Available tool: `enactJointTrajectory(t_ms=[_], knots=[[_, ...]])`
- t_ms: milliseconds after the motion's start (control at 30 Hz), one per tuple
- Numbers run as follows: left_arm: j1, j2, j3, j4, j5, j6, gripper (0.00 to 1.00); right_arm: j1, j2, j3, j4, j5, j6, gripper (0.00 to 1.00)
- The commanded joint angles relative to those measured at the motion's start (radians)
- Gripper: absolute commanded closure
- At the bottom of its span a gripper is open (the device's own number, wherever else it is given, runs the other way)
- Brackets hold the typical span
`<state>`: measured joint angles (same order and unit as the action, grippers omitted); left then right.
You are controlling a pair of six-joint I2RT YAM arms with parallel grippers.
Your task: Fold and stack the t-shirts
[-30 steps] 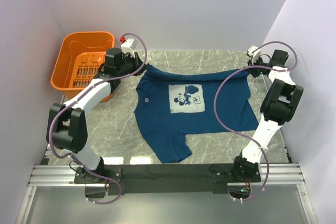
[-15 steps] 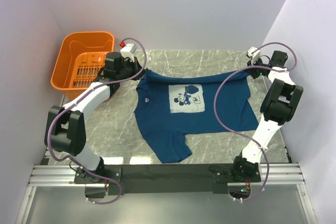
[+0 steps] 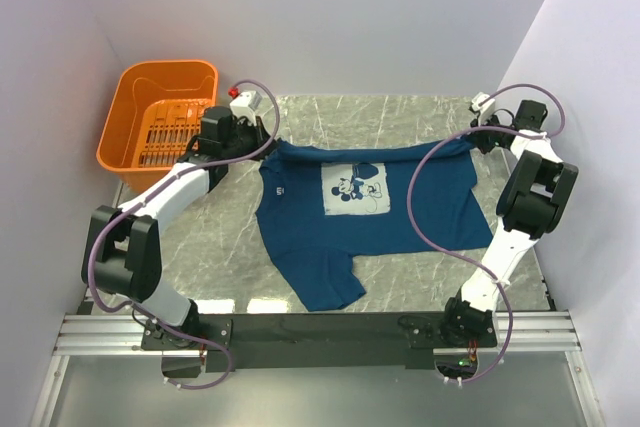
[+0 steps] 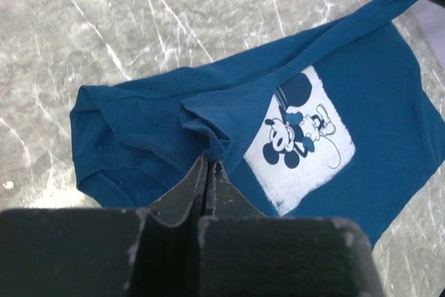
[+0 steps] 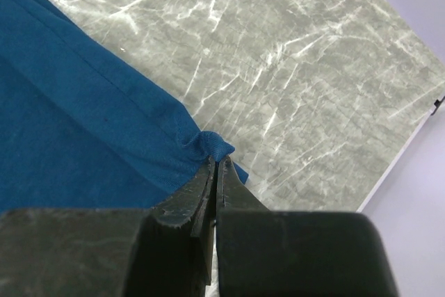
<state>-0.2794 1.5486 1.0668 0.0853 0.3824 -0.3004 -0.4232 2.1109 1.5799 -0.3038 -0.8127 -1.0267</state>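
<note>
One dark blue t-shirt (image 3: 365,222) with a white cartoon print (image 3: 355,187) lies spread on the marble table, its collar to the left. My left gripper (image 3: 268,141) is shut on a bunched fold of the shirt's far left corner, and the left wrist view shows the fingertips (image 4: 208,163) pinching the cloth beside the print (image 4: 300,137). My right gripper (image 3: 478,140) is shut on the far right corner, with a small tuft of the t-shirt (image 5: 83,116) poking out past the gripper (image 5: 217,163). Between the two grips the shirt's far edge runs straight and taut.
An orange plastic basket (image 3: 130,147) stands at the far left beside the left arm. A loose sleeve (image 3: 330,287) reaches toward the table's near edge. White walls close in the left, back and right sides. The right arm's purple cable (image 3: 420,217) loops over the shirt.
The left wrist has drawn slightly toward me, the right wrist has hardly moved. The shirt's far edge has been pulled straighter between them. Both grips are unchanged.
</note>
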Motion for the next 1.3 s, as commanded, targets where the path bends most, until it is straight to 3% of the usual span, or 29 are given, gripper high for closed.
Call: enactJointTrajectory(t_ms=[0,900,1067,1267], knots=[[-0.009,-0.042,-0.016,0.024,-0.007,0.011,0.99,-0.015,-0.084,-0.009,0.019,-0.019,-0.007,1.0],[-0.037,-0.024,-0.056,-0.005,-0.028,0.001,0.99,-0.017,-0.114,-0.057,-0.02,-0.02,-0.061,0.96],[-0.037,-0.022,-0.059,-0.009,-0.03,0.001,0.99,-0.038,-0.123,-0.057,-0.029,-0.045,-0.052,0.77],[-0.037,-0.025,-0.065,-0.012,-0.034,0.007,0.99,-0.094,-0.153,-0.054,-0.138,-0.147,-0.156,0.65]])
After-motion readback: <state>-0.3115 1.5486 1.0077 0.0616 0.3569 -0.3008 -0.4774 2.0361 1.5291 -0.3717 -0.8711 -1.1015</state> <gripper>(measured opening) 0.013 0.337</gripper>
